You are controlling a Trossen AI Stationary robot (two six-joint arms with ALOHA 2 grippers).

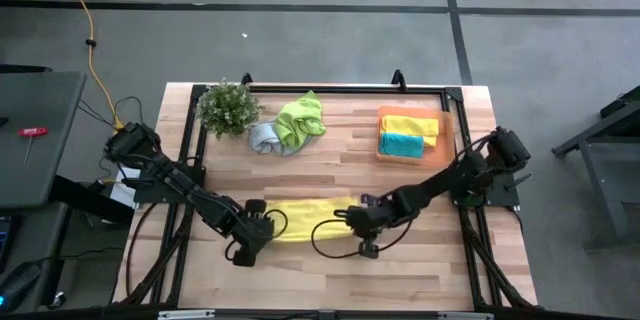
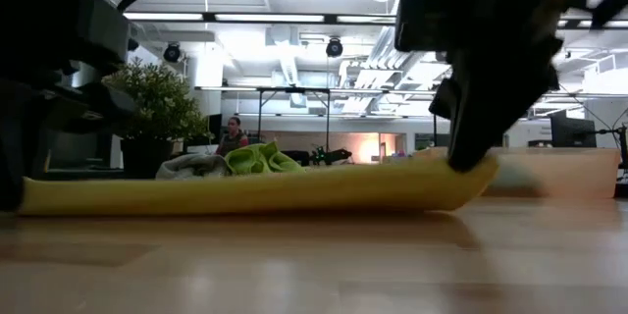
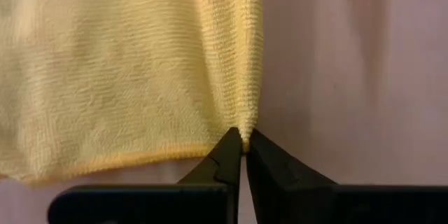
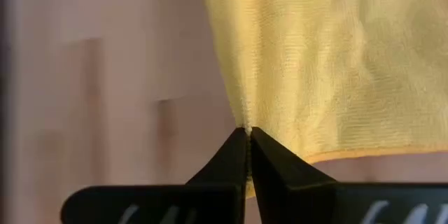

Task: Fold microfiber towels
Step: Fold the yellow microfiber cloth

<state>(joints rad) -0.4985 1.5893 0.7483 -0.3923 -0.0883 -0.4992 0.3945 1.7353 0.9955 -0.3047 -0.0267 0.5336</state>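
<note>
You've got both grippers pinching the same yellow towel (image 1: 310, 219), which lies stretched flat on the wooden table (image 1: 330, 160) near the front edge, between the two arms.

Left gripper (image 3: 243, 140): fingers pressed together on the towel's corner at its left end; in the left wrist view the cloth bunches into a narrow ridge running straight into the fingertips. Right gripper (image 4: 248, 134): same story at the right end, fingers closed on the corner, fabric pulled into a crease at the pinch. In the low view the right end of the towel is lifted slightly off the table under the right gripper, the rest lies along the surface.

Other towels for you: a lime green towel (image 1: 302, 118) crumpled at the back of the table, touching a pale grey-blue towel (image 1: 263, 137) just beside it. Folded yellow towel (image 1: 410, 125) and teal towel (image 1: 400, 145) sit side by side, touching, inside the orange tray (image 1: 447, 138) at the back right.

Small plant (image 1: 228, 106) stands at the back left, near the grey-blue towel. Low view shows a person (image 2: 234, 134) far off in the room behind the table.
</note>
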